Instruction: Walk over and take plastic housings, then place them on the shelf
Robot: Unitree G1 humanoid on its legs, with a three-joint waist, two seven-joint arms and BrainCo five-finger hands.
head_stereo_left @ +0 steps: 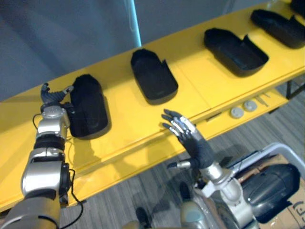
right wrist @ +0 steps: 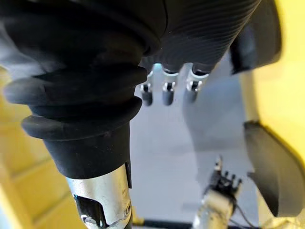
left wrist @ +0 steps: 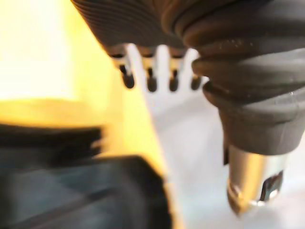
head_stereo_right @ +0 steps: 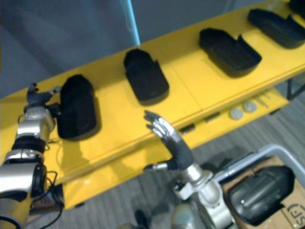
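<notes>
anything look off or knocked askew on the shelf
Nothing stands out. The plastic housings lie spaced along the yellow shelf, none overhanging or visibly damaged; the left hand is beside the leftmost housing.

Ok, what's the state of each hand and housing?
left hand: open, beside the leftmost housing.
right hand: open, empty, over the edge of the shelf.
leftmost housing: on the shelf, hollow side up.
second housing: on the shelf.
third housing: on the shelf, hollow side up.
boxed housing: in the cardboard box.
</notes>
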